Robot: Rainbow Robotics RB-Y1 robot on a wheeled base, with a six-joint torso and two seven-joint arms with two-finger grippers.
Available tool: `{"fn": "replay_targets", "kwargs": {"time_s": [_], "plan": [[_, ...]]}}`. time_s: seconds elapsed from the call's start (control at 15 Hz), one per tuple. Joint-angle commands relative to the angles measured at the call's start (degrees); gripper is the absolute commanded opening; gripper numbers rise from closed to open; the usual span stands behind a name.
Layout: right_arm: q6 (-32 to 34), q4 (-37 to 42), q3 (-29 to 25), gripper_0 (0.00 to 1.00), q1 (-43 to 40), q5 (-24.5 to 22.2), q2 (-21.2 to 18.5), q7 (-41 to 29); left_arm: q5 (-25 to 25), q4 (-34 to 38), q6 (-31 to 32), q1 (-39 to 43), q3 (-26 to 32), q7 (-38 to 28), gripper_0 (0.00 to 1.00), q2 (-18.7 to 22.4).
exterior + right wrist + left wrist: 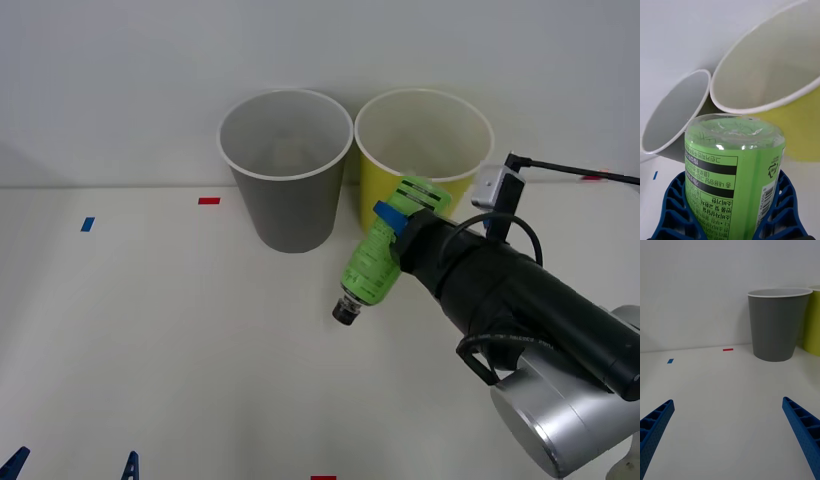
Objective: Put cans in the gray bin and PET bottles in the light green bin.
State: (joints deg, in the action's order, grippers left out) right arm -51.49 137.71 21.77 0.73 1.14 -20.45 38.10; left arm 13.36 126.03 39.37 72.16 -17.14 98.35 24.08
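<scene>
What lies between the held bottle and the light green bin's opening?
Nothing: the right wrist view shows only open air between the bottle, clamped in the right gripper, and the light green bin. The gray bin stands beside it.

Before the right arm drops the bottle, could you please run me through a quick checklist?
1. Grip: right gripper shut on the bottle, blue fingers on both sides: ok.
2. Right target: bottle's base faces the green bin, not the gray bin: ok.
3. Bottle over the bin mouth: hangs in front of the rim, cap down: not ok.
4. Bin standing upright, mouth open: ok.
5. Left gripper open, high over the table, away from the bins: ok.
</scene>
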Motion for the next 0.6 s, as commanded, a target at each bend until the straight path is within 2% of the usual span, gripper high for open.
{"fn": "replay_targets", "kwargs": {"time_s": [0.07, 0.33, 0.6], "plan": [[3.77, 0.02, -1.2, 0.0, -0.21, -2.37, 2.43, 7.25, 0.0, 0.0, 0.0, 0.0, 0.0, 0.0, 1.0, 0.0], [10.1, 0.02, -2.7, 0.0, -1.96, -5.09, 3.75, 17.18, 0.0, 0.0, 0.0, 0.0, 0.0, 0.0, 1.0, 0.0], [16.25, 0.28, -2.96, 0.0, -5.3, -8.87, 5.07, 21.14, 0.0, 0.0, 0.0, 0.0, 0.0, 0.0, 1.0, 0.0]]}}
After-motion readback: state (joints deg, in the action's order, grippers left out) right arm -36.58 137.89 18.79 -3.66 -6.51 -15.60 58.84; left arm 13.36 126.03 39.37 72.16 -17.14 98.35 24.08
